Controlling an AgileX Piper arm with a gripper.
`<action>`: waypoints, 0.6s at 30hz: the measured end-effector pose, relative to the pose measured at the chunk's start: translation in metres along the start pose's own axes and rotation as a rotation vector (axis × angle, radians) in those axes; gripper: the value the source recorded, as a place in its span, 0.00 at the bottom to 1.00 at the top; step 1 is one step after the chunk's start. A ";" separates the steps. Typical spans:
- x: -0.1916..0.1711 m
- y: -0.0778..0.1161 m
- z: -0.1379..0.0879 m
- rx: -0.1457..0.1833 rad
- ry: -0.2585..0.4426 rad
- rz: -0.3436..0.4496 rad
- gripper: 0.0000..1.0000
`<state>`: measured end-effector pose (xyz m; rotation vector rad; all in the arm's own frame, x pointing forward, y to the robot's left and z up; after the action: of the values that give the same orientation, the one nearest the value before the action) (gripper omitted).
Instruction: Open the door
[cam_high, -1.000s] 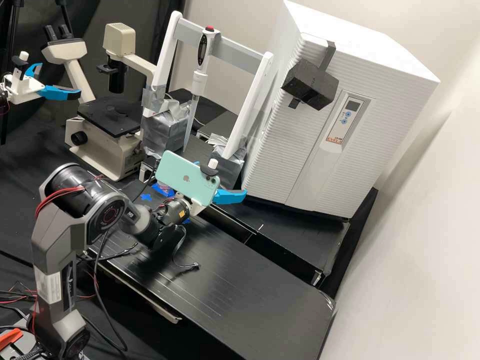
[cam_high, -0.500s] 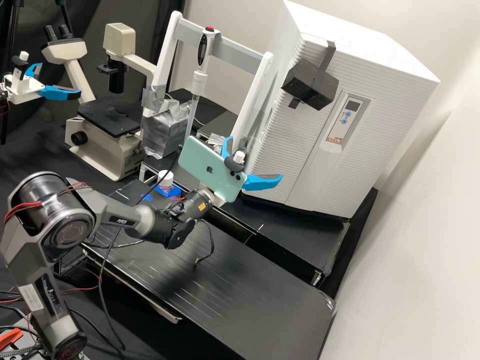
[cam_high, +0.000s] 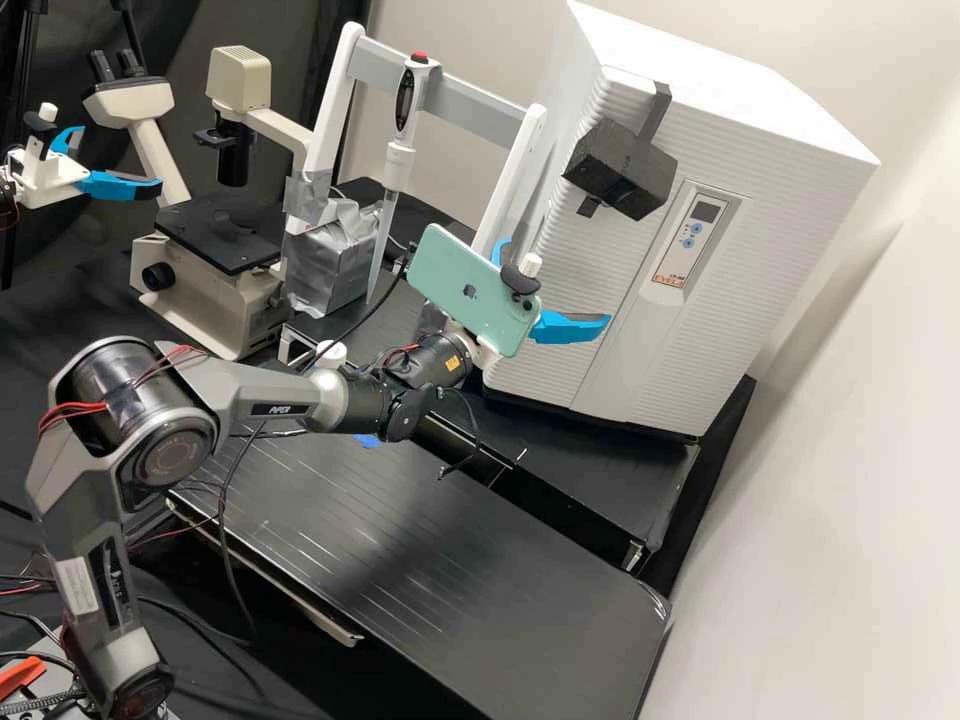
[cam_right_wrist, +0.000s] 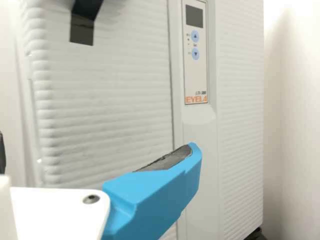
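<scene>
In the high view the gripper (cam_high: 556, 282) stands open, its blue fingers spread in front of the white cabinet's ribbed door (cam_high: 585, 265). The door is closed, with a dark block (cam_high: 620, 170) fixed near its top, above and to the right of the fingers. Nothing is held. In the wrist view the gripper (cam_right_wrist: 97, 150) has one blue finger before the door (cam_right_wrist: 110, 100); a dark bit at the left edge may be the other. Black tape (cam_right_wrist: 81, 31) hangs at that view's top, and the control panel (cam_right_wrist: 196, 55) is beside the door seam.
A mint phone (cam_high: 473, 290) is mounted at the wrist. Left of the cabinet stand a white frame (cam_high: 505, 190) with a pipette (cam_high: 400, 155), a taped silver block (cam_high: 330, 260) and a microscope (cam_high: 215, 235). A white-capped bottle (cam_high: 329, 353) is behind the forearm.
Over the last second the gripper has travelled right and upward in the high view, nearer the cabinet door. The arm has stretched out. The door and dark block have not moved.
</scene>
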<state>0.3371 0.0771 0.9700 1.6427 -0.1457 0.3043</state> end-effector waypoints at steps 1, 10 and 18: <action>0.002 0.001 0.000 0.000 0.000 0.002 1.00; 0.007 0.004 -0.003 -0.016 0.001 0.006 1.00; 0.007 0.007 0.000 -0.019 -0.006 0.015 0.00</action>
<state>0.3420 0.0774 0.9785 1.6247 -0.1645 0.3083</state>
